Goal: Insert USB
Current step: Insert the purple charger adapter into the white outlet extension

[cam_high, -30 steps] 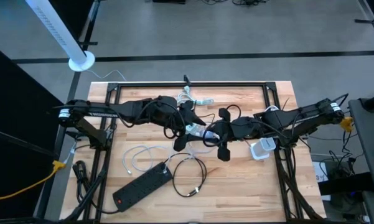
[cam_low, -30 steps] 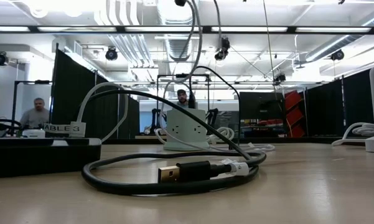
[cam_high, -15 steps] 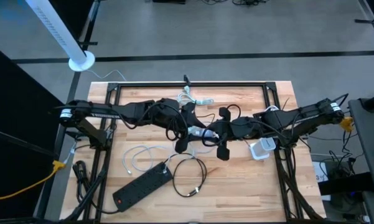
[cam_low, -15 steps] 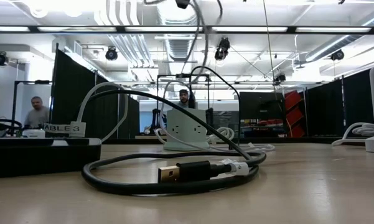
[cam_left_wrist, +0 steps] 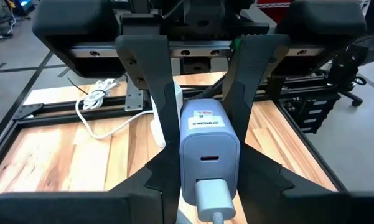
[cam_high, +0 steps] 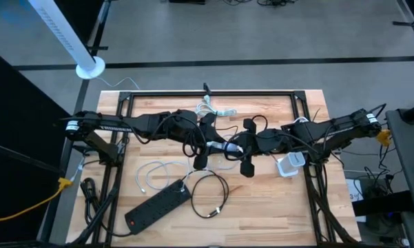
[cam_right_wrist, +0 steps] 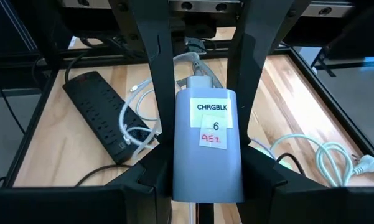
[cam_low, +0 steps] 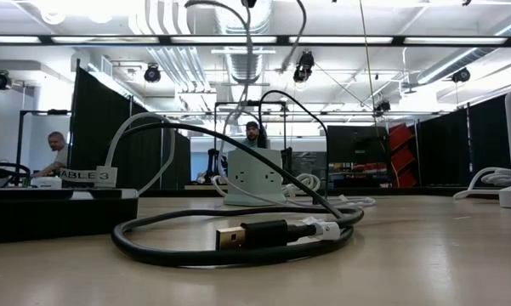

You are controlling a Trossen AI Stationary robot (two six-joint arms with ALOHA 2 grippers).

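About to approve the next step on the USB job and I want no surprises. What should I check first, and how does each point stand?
1. Right gripper clamps charger: ok.
2. Left gripper grips the same charger: ok.
3. Plug sits at the charger's lower port: ok.
4. Plug pushed fully home: cannot tell.
5. Upper port empty: ok.

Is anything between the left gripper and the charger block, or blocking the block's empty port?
Nothing visible. The left gripper sits directly against the charger block, which the right gripper also holds. A cable plug fills one port; the empty port is unobstructed.
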